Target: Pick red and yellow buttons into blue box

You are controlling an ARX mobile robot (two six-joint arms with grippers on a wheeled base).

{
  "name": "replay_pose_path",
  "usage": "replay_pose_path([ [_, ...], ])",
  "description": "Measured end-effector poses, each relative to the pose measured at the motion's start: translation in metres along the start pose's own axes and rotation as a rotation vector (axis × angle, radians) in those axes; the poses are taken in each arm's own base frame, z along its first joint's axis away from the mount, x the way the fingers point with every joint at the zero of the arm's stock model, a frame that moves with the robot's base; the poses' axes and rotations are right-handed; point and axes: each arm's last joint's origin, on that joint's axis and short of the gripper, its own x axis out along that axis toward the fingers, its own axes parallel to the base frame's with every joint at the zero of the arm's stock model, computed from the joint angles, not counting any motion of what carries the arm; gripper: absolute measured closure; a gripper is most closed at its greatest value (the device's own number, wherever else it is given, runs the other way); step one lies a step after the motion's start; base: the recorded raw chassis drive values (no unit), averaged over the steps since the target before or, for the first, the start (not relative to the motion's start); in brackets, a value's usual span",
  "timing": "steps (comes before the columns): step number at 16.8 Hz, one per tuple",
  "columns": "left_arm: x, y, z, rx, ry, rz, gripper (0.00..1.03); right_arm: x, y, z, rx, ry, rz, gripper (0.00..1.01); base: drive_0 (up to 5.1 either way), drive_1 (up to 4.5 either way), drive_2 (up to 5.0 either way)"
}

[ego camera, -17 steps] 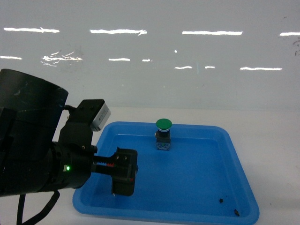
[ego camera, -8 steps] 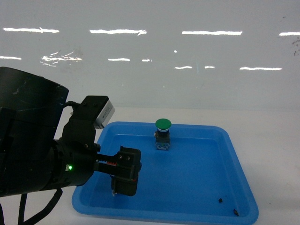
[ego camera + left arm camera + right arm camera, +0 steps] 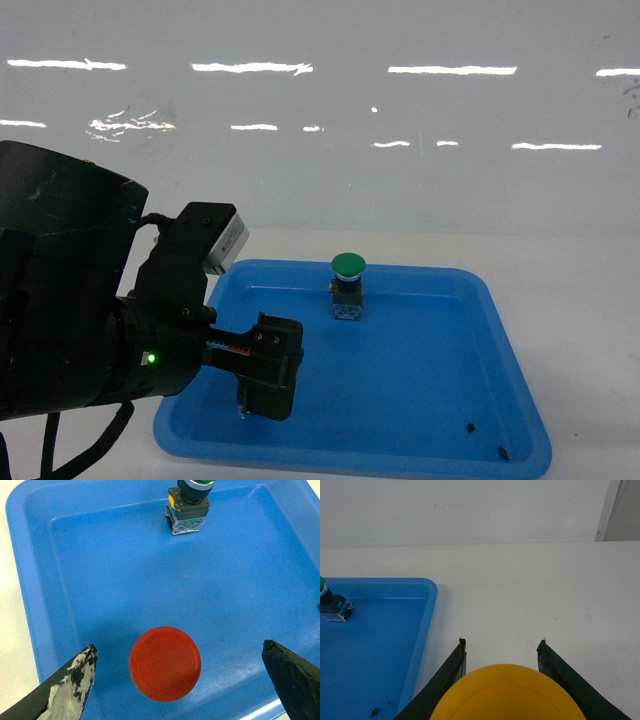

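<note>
Head view: the left gripper (image 3: 262, 385) hangs over the near-left part of the blue box (image 3: 500, 345), and the green button (image 3: 348, 285) stands upright near the far wall. From here the gripper body hides whatever lies under it, and the right arm is out of sight.

Left wrist view fills that gap: the red button (image 3: 165, 663) sits in the box, cap facing the camera, between the two fingers (image 3: 67, 680), which stand wide apart and well clear of it. The green button shows at the top edge.

Right wrist view, over the white table (image 3: 530, 595) beside the box's right rim: the yellow button (image 3: 507, 694) fills the bottom, its cap bulging between the right gripper (image 3: 501, 652) fingers. They flank it closely, but whether they clamp it I cannot tell.
</note>
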Motion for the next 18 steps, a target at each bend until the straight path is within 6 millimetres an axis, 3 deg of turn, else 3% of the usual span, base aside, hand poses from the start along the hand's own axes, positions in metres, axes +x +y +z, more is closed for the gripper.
replay_pose_path([
  [11, 0.015, -0.003, -0.011, 0.034, 0.022, 0.014, 0.05, 0.0, 0.0, 0.0, 0.0, 0.0, 0.0, 0.63, 0.0, 0.0, 0.0],
  [18, 0.05, -0.006, -0.02, 0.052, 0.069, 0.027, 0.05, 0.0, 0.0, 0.0, 0.0, 0.0, 0.0, 0.63, 0.0, 0.0, 0.0],
])
